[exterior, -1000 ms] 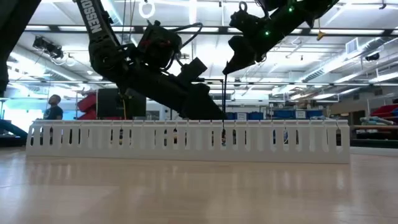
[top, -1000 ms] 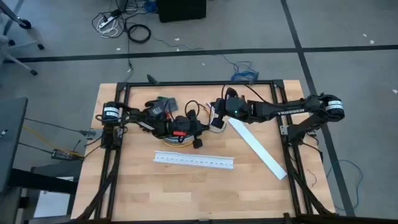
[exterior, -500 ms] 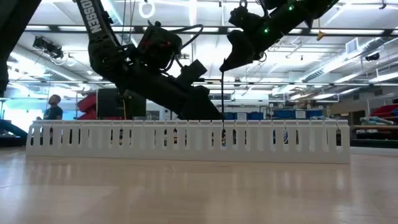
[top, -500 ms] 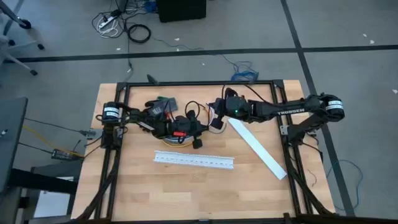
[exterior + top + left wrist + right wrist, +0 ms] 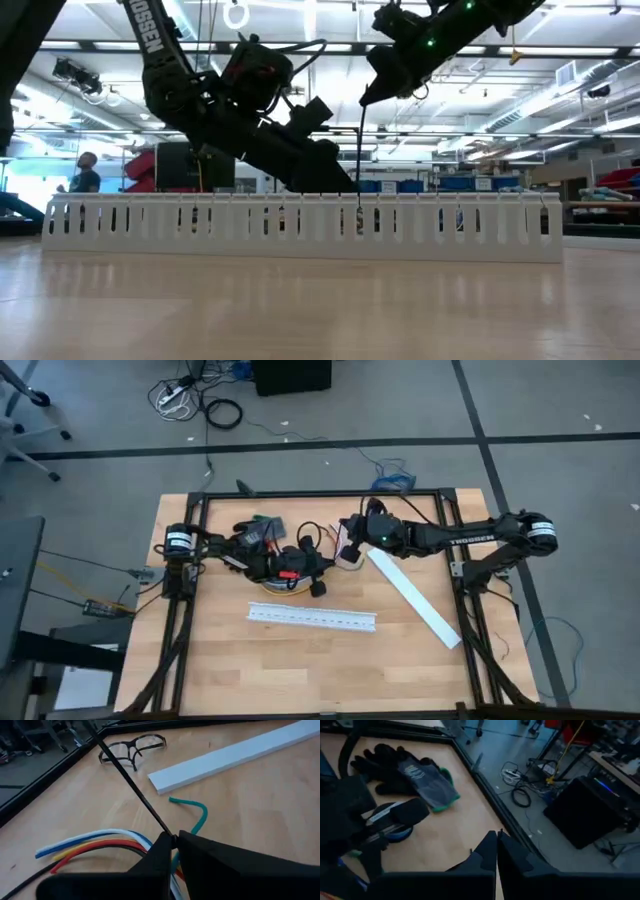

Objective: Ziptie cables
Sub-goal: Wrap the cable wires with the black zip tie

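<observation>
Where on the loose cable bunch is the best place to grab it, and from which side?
Probably mid-bunch on the cables, where the wires lie side by side and flat, coming from above with fingers across them; the free ends fan apart. Both the left gripper and right gripper are shut on the ziptie.

Even, bright overhead light in the high view, soft faint shadows on the tabletop [image 5: 300, 660]; low view backlit by ceiling strip lights [image 5: 560, 75], arms silhouetted, near wood blurred; left wrist view sharp mid-distance, own fingers [image 5: 200, 865] dark and soft; right wrist view dimmer, blurred, background smeared.
</observation>
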Robot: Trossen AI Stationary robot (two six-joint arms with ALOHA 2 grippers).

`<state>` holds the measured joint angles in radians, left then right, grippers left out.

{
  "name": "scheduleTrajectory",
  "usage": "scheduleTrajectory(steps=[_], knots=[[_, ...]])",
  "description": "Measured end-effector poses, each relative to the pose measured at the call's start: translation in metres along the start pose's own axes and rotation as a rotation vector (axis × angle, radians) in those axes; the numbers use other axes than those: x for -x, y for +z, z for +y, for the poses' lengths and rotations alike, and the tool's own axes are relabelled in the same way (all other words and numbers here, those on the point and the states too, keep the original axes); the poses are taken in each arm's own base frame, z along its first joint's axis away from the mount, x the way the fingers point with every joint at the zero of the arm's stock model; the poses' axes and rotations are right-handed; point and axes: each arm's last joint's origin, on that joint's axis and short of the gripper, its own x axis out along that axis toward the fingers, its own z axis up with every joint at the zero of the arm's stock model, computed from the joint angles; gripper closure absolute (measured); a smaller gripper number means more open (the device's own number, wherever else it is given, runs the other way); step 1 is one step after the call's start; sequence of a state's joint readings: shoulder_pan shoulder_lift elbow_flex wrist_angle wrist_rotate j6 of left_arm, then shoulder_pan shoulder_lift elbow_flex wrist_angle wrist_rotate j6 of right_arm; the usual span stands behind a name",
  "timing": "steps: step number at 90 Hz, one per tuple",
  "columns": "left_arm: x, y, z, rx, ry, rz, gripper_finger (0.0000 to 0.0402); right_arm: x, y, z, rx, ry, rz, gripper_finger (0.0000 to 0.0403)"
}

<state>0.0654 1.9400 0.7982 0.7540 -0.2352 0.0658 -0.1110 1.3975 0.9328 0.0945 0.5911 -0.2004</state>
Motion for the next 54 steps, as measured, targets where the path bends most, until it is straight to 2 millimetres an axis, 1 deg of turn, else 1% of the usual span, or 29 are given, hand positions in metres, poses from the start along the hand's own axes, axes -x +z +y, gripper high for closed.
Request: scheduleTrajectory(steps=[34, 54], knots=[[0.000, -0.001, 0.000, 0.015, 0.001, 0.013, 0.0385, 0.000, 0.012, -0.005, 0.005, -0.074, -0.098, 0.0403], [0.000, -0.001, 0.000, 0.019, 0.002, 0.012, 0.0385, 0.000, 0.018, -0.009, 0.027, -0.109, -0.116, 0.0403]])
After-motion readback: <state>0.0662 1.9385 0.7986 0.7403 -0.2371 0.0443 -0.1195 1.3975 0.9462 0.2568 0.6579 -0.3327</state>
